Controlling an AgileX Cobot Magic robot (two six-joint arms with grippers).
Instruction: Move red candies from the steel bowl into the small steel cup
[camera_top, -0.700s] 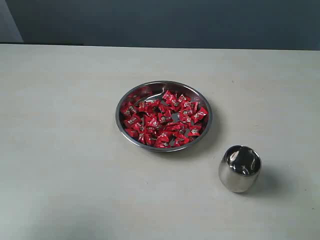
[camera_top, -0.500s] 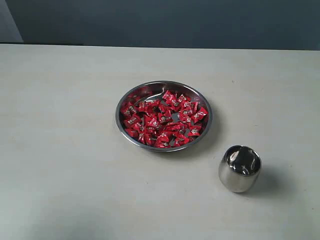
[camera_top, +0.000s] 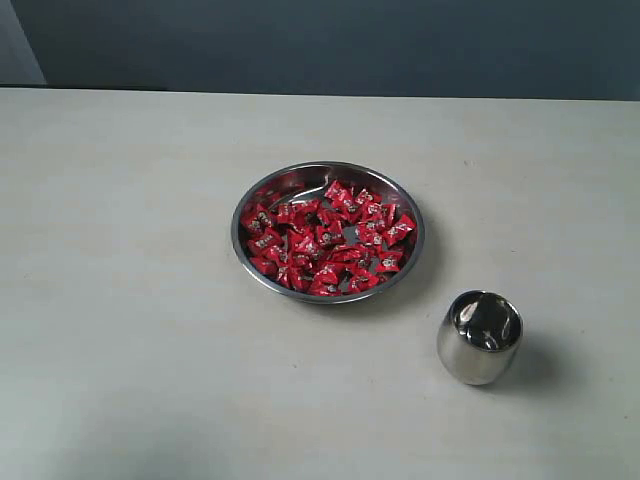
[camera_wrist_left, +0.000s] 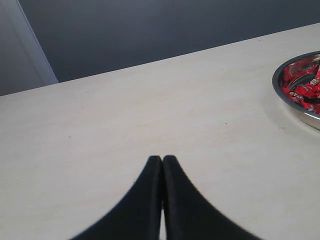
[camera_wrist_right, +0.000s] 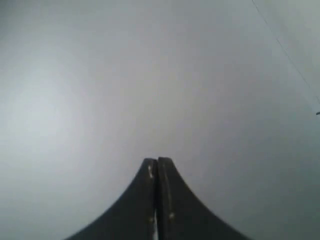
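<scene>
You see the pale table (camera_top: 120, 300) filling the scene. Near its middle sits the wide steel bowl (camera_top: 290, 181). The small steel cup (camera_top: 479, 338) stands upright nearer and to the right, apart from the bowl. Your left tool (camera_wrist_left: 162, 159) is closed on nothing over bare table; your right tool (camera_wrist_right: 157, 161) is closed and empty too. The red candies (camera_top: 325, 240) lie heaped in the bowl.

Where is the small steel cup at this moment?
In the exterior view the small steel cup stands at lower right on the table, apart from the steel bowl up and to its left.
</scene>
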